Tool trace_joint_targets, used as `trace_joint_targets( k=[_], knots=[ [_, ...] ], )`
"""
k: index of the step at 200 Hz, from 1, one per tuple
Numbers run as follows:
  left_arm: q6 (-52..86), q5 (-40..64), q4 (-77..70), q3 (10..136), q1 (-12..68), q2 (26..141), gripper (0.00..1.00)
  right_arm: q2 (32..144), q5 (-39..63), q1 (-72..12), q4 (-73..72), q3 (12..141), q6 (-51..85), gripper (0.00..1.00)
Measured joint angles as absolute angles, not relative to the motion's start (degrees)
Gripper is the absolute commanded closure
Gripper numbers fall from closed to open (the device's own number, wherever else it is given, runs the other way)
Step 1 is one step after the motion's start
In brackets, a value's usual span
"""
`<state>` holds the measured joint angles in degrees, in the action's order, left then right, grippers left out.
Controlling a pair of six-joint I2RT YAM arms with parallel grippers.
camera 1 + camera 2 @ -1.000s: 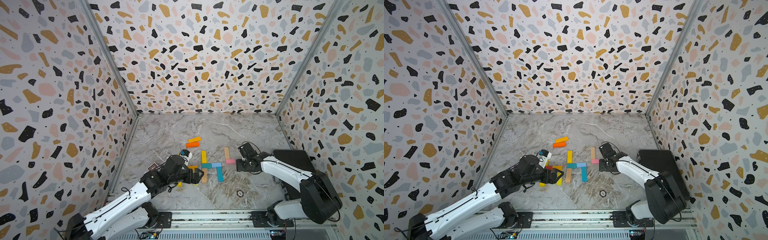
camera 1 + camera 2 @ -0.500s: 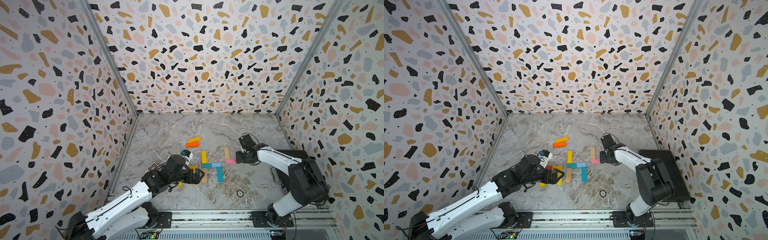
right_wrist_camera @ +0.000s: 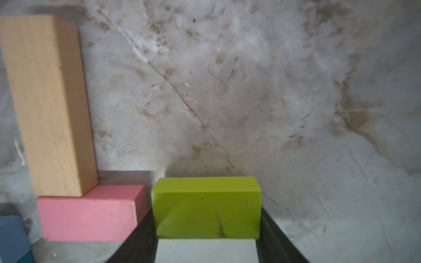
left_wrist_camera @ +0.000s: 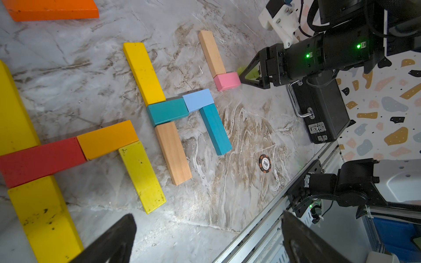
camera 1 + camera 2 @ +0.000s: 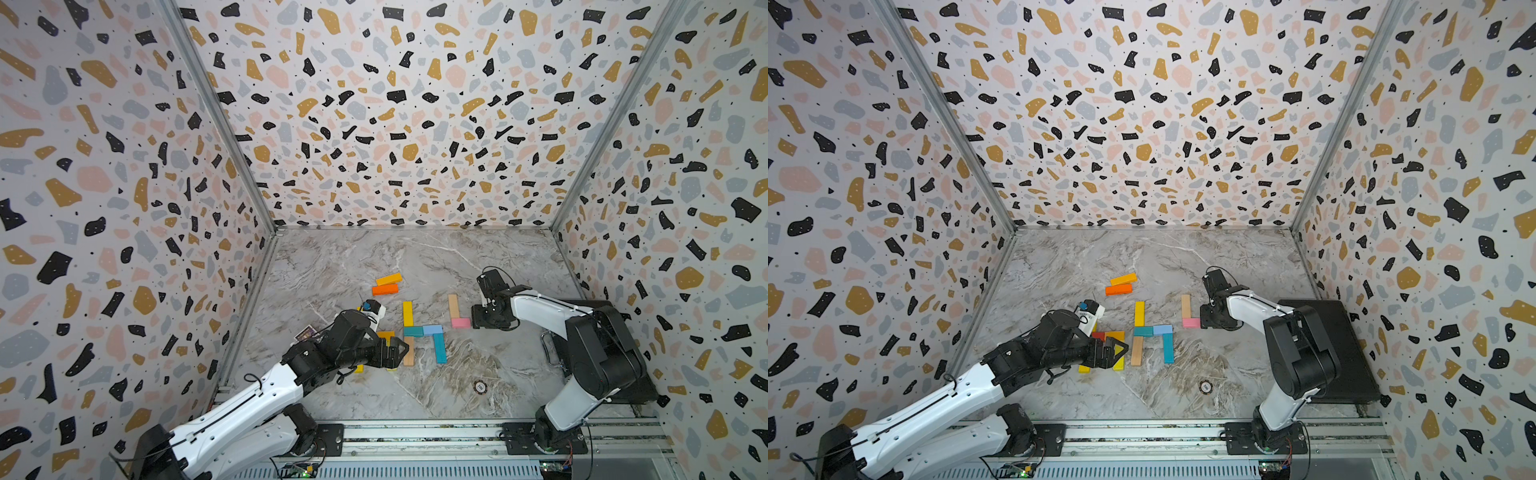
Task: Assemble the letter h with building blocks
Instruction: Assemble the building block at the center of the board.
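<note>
One green block [image 3: 206, 205] is sitting clamped in the right gripper [image 4: 245, 76], just beside the pink block [image 3: 91, 213]; placement seems underway, calling for a flush release. The left gripper [image 4: 207, 218] is gaping wide.

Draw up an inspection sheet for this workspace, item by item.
Surface: marble tabletop, brown-stained.
Job's things: two h shapes lie flat, one with teal blocks, one with a red block. A wood bar and a pink block touch in an L. The green block sits beside the pink one, with a narrow gap. Two orange bars lie at the back.
Clutter: poker chip; black case under the right arm.
Grippers: left gripper open, empty; right gripper shut on the green block.
Cables: cables loop at the wrists, none on the blocks.
Surroundings: patterned walls on three sides; rail in front.
</note>
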<state>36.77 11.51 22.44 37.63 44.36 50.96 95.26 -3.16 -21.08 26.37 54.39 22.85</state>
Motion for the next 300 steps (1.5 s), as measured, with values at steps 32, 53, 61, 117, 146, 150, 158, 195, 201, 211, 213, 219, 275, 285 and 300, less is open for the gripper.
trace_joint_targets(
  k=[32, 53, 61, 117, 146, 150, 158, 195, 201, 211, 213, 219, 275, 285, 300],
  knots=[
    [36.75, 11.51, 22.44, 37.63, 44.36, 50.96, 0.01, 95.35, -3.14, -20.86, 26.39, 54.39, 22.85, 0.35],
    [36.75, 11.51, 22.44, 37.63, 44.36, 50.96, 0.01, 95.53, -3.14, -20.73, 26.37, 54.39, 22.87, 0.33],
    [36.75, 11.51, 22.44, 37.63, 44.36, 50.96, 0.01, 95.66, -3.09, -20.67, 26.37, 54.39, 22.85, 0.33],
    [36.73, 11.51, 22.41, 37.63, 44.36, 51.24, 0.01, 96.05, -3.01, -20.62, 26.09, 54.41, 22.92, 0.25],
    [36.73, 11.51, 22.39, 37.63, 44.36, 51.33, 0.01, 96.05, -3.07, -20.62, 26.04, 54.41, 23.09, 0.23],
    [36.73, 11.53, 22.39, 37.63, 44.36, 51.37, 0.01, 96.05, -3.09, -20.62, 26.04, 54.41, 23.11, 0.23],
    [36.73, 11.53, 22.39, 37.63, 44.36, 51.51, 0.01, 96.05, -3.22, -20.62, 26.06, 54.41, 23.11, 0.23],
    [36.73, 11.55, 22.33, 37.63, 44.36, 52.12, 0.01, 94.08, -3.42, -20.58, 26.35, 54.41, 23.33, 0.2],
    [36.73, 11.57, 22.31, 37.63, 44.36, 52.23, 0.01, 93.1, -3.44, -20.58, 26.39, 54.41, 23.4, 0.19],
    [36.73, 11.6, 22.24, 37.63, 44.36, 52.42, 0.01, 91.39, -3.44, -20.58, 26.44, 54.41, 23.62, 0.18],
    [36.73, 11.6, 22.22, 37.63, 44.36, 52.47, 0.01, 90.94, -3.46, -20.58, 26.41, 54.41, 23.68, 0.17],
    [36.73, 11.62, 22.2, 37.63, 44.36, 52.56, 0.01, 89.8, -3.46, -20.56, 26.39, 54.41, 23.92, 0.16],
    [36.75, 11.75, 22.26, 37.63, 44.36, 52.6, 0.01, 90.11, -0.3, -16.97, 24.6, 54.39, 26.87, 0.15],
    [36.73, 11.75, 22.39, 37.63, 44.36, 52.4, 0.01, 90.72, 0.45, -16.29, 24.27, 54.37, 27.31, 0.15],
    [36.73, 11.73, 22.46, 37.63, 44.36, 52.05, 0.01, 91.15, 1.23, -15.92, 23.68, 54.37, 27.68, 0.15]
  ],
)
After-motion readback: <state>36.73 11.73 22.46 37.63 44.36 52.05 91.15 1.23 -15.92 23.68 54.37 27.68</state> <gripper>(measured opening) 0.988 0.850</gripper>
